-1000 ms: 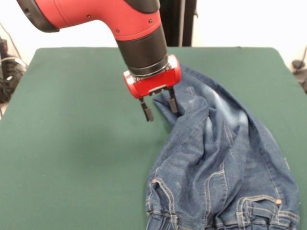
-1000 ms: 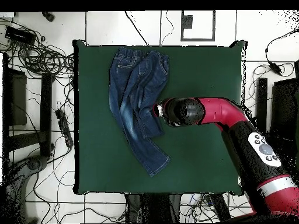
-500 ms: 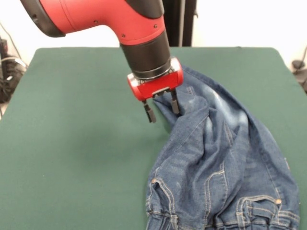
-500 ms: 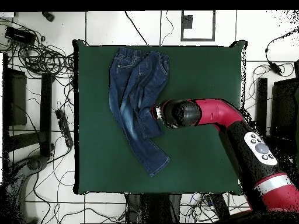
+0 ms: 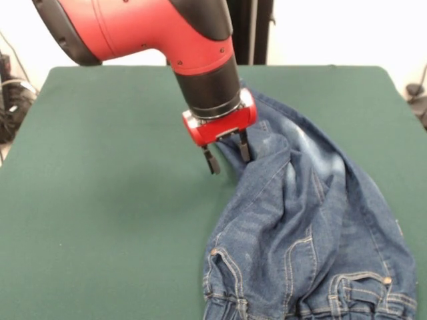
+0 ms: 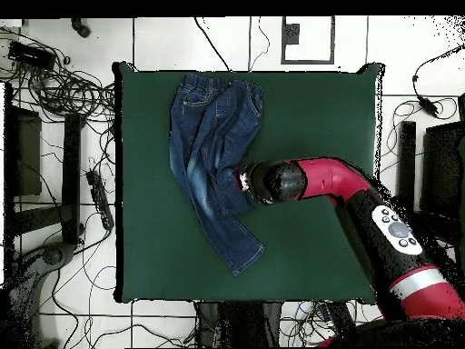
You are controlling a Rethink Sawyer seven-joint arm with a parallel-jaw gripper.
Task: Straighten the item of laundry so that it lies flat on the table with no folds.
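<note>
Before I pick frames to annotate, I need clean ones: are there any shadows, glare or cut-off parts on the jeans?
Front view: even light, no glare; a soft shadow under the gripper on the table; the jeans run off the bottom edge. Overhead view: the jeans show whole, with the arm covering their edge.

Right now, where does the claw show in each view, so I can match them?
Front view: claw near the centre, open, astride the jeans' folded left edge.
Overhead view: claw at centre, mostly hidden under the arm.
Shared landmark: that folded denim edge.
</note>
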